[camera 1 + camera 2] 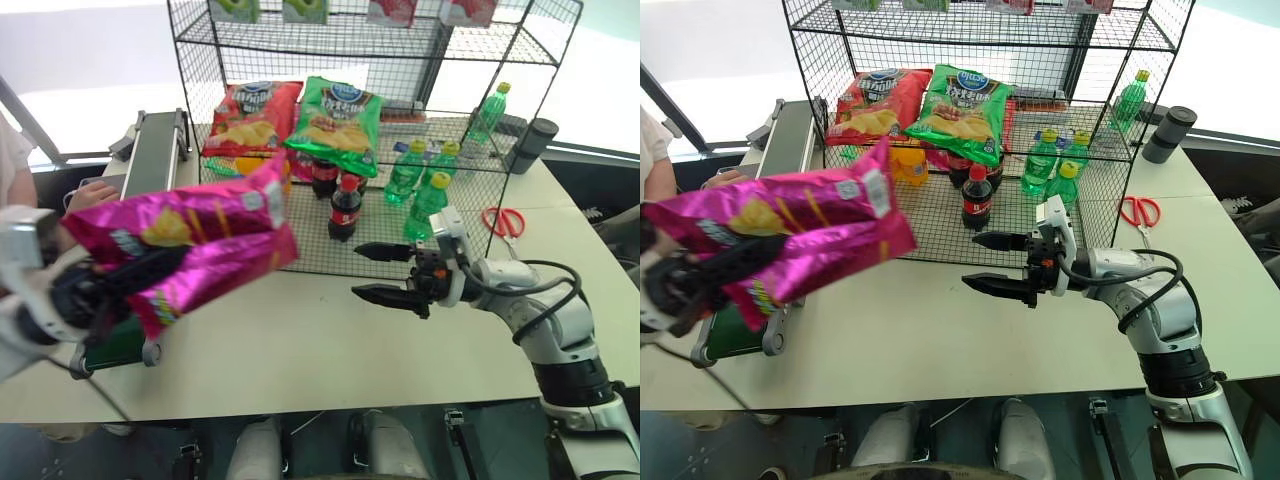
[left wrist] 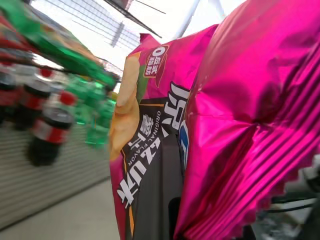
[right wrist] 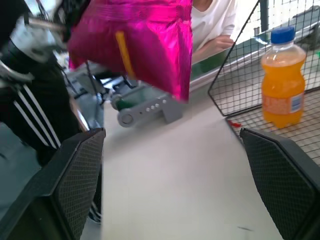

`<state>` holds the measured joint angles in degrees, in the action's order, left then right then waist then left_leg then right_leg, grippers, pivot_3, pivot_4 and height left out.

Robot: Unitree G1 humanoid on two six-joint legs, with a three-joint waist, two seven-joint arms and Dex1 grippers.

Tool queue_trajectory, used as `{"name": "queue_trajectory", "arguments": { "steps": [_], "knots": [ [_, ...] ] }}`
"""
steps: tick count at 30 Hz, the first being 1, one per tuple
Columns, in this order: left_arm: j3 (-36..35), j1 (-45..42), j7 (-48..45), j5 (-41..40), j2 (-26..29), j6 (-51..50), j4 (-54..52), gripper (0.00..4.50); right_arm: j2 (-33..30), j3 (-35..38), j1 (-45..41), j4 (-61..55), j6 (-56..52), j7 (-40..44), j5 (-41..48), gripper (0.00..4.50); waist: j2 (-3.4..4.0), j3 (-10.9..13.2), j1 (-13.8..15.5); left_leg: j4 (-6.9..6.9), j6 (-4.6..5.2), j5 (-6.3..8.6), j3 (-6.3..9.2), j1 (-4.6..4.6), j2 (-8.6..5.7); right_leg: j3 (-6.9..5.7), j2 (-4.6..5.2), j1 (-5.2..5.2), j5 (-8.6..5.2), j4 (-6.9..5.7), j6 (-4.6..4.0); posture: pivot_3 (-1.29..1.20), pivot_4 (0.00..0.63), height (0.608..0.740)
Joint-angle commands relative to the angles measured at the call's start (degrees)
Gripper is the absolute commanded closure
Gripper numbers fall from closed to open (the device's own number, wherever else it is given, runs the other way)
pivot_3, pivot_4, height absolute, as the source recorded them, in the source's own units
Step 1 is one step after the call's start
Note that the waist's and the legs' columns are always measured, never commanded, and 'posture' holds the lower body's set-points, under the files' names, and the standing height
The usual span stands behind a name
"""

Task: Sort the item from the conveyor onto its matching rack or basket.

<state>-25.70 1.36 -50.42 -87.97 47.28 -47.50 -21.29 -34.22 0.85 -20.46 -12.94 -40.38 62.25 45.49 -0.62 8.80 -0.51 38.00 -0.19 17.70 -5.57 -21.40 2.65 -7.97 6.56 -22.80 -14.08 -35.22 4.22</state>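
Observation:
The item, a glossy magenta-pink chip bag [image 1: 200, 235], hangs in the air over the table's left side, above the near end of the conveyor [image 1: 155, 150]. My left gripper [image 1: 160, 265] is shut on the bag's lower middle, creasing it. The bag's printed face [image 2: 150, 150] shows close up in the left wrist view. My right gripper [image 1: 357, 270] stands open at mid-table, pointing left toward the bag with nothing between its fingers [image 3: 70, 175]. The black wire rack [image 1: 400, 50] stands behind, across the table's back.
On the rack lie a red chip bag [image 1: 250, 115] and a green chip bag [image 1: 335, 120], with cola bottles [image 1: 343, 210], green bottles [image 1: 420, 190] and an orange bottle [image 3: 282, 82]. Red scissors [image 1: 505, 220] and a black cylinder [image 1: 530, 145] sit right. A person's hand [image 1: 90, 195] rests by the conveyor.

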Motion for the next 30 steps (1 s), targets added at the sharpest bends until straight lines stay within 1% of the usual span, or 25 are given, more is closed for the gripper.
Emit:
{"name": "queue_trajectory", "arguments": {
  "steps": [1, 3, 7, 11, 13, 17, 22, 26, 30],
  "knots": [
    [4.7, -5.8, -0.6, -2.0, -1.8, -2.7, 2.0, 4.47, -1.5, 3.5, 0.5, -3.3, -2.7, -1.0, 3.9, 0.0, -0.01, 0.0, 0.0, 0.0, -0.01, 0.0, 0.0, 0.0, 0.0, 0.0, -0.03, 0.0, 0.0, 0.0, 0.0, 0.0, 0.15, 0.74],
    [6.3, -9.1, -1.0, -2.7, -3.2, -4.1, 4.4, 4.47, -1.9, 3.9, 1.1, -3.5, -3.3, -1.5, 4.0, 0.0, -0.02, 0.0, 0.0, 0.0, -0.02, -0.02, 0.02, 0.0, 0.01, 0.01, -0.08, 0.0, 0.0, 0.01, 0.0, 0.0, 0.15, 0.74],
    [11.7, -15.5, -4.7, -0.1, -5.4, -7.6, 7.6, 4.47, -1.8, 6.0, 2.4, -4.6, -7.1, -1.7, 8.9, 0.0, -0.02, 0.0, 0.0, 0.0, -0.02, -0.02, 0.02, 0.0, -0.02, 0.01, -0.09, 0.02, 0.0, 0.03, 0.0, 0.0, 0.15, 0.74],
    [13.6, -18.3, -7.1, 1.2, -7.0, -9.6, 10.5, 4.47, -1.0, 5.5, 2.1, -5.2, -7.6, -2.9, 9.3, 0.0, -0.03, 0.0, -0.1, 0.0, -0.02, -0.02, 0.02, 0.0, -0.03, 0.02, -0.1, 0.01, 0.0, 0.03, 0.0, 0.0, 0.15, 0.74],
    [14.1, -18.8, -8.1, 2.3, -7.4, -10.4, 11.1, 4.47, -0.5, 5.8, 1.8, -5.3, -8.1, -3.4, 10.3, 0.0, -0.03, 0.0, -0.1, -0.01, -0.02, -0.02, 0.03, 0.0, -0.02, 0.02, -0.11, 0.01, 0.0, 0.03, 0.0, 0.0, 0.15, 0.74],
    [15.1, -19.8, -9.9, 5.8, -9.1, -10.0, 12.5, 4.47, -2.5, 5.5, 2.2, -6.7, -12.9, -2.5, 14.5, 0.0, -0.04, 0.0, 0.1, 0.0, -0.02, -0.02, 0.04, -0.03, -0.02, 0.02, -0.09, 0.01, 0.0, 0.05, 0.0, 0.0, 0.15, 0.74],
    [15.4, -20.4, -10.5, 9.0, -11.3, -9.0, 12.3, 4.47, -2.9, 3.5, 1.5, -7.0, -16.9, -3.9, 15.9, 0.0, -0.06, 0.0, 0.1, 0.01, -0.01, -0.02, 0.08, -0.03, -0.04, 0.02, -0.06, 0.03, 0.0, 0.07, 0.0, 0.0, 0.15, 0.74],
    [15.4, -20.3, -11.3, 10.3, -11.9, -9.3, 11.5, 4.47, -2.7, 2.6, 0.6, -6.5, -18.1, -4.4, 15.8, 0.0, -0.06, 0.0, 0.0, 0.01, -0.01, -0.02, 0.11, -0.04, -0.03, 0.01, -0.08, 0.02, -0.01, 0.07, 0.0, 0.0, 0.15, 0.74],
    [15.7, -19.6, -12.3, 12.2, -12.3, -8.9, 11.2, 4.47, -1.6, 3.4, -1.7, -4.1, -20.2, -5.8, 17.7, 0.0, -0.06, 0.0, 0.0, 0.01, -0.01, -0.02, 0.11, -0.04, -0.03, 0.01, -0.08, 0.02, 0.0, 0.06, 0.0, 0.0, 0.15, 0.74]
  ]
}}
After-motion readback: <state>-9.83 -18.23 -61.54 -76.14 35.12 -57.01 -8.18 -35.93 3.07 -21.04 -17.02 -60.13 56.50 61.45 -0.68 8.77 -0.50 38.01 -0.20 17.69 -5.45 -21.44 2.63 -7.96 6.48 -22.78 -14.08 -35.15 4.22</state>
